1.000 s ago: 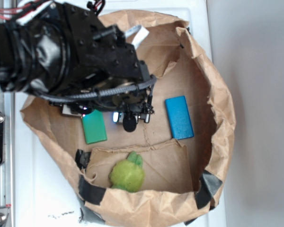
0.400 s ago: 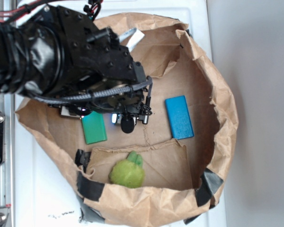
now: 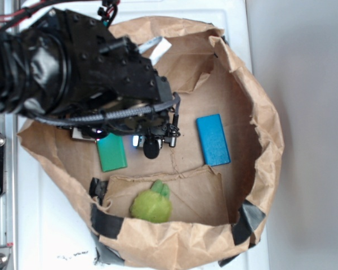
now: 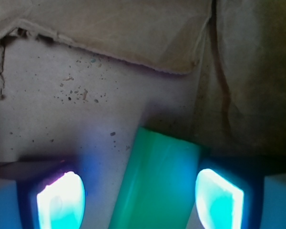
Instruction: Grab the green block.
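Note:
The green block (image 3: 111, 153) lies flat on the brown paper floor at the left of the bag, its top end under the black arm. In the wrist view the green block (image 4: 155, 183) runs slightly tilted between my two glowing fingers. My gripper (image 4: 139, 200) is open around it; the left pad (image 4: 59, 200) stands well off the block, and the right pad (image 4: 218, 198) is close to its edge. From outside, the gripper (image 3: 118, 137) is mostly hidden under the arm.
A blue block (image 3: 213, 140) lies to the right, and a fuzzy lime-green plush toy (image 3: 152, 206) sits near the front. The crumpled paper bag wall (image 3: 262, 112) rings everything. Black tape patches (image 3: 245, 222) hold its front rim. A paper fold (image 4: 133, 33) lies ahead of the fingers.
The arm has shifted a little left and toward the green block, pressing the bag's left rim outward. The blocks and the plush toy have not moved.

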Robot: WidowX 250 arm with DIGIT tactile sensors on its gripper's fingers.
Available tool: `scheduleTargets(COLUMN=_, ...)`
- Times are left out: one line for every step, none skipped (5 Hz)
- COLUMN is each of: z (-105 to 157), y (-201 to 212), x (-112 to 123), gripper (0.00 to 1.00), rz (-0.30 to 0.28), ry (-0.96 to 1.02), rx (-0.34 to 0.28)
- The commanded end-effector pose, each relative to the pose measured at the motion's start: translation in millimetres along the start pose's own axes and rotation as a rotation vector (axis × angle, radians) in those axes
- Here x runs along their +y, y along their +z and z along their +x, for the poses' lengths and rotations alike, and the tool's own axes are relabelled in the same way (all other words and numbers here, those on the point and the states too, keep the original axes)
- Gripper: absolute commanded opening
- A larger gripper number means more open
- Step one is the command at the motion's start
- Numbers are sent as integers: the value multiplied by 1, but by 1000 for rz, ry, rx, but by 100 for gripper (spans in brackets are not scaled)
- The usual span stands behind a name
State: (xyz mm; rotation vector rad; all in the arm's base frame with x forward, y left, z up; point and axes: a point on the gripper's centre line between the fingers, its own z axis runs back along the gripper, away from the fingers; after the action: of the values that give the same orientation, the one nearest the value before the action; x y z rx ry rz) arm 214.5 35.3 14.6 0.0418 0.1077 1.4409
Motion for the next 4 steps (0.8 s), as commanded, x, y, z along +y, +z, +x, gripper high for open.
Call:
scheduleTargets(z=-4, y=11, x=14, gripper=100, rz=92, ry=7, rx=-7)
scheduleTargets(z=-4, y=19, x=18, gripper=100, rz=147, ry=24, rx=9)
scheduleTargets(z=-7, y=31, x=21, gripper=100, rz=178, ry=22, rx=37)
scheduleTargets(z=-7, y=42, x=19, gripper=100, rz=163, ry=33, rx=55)
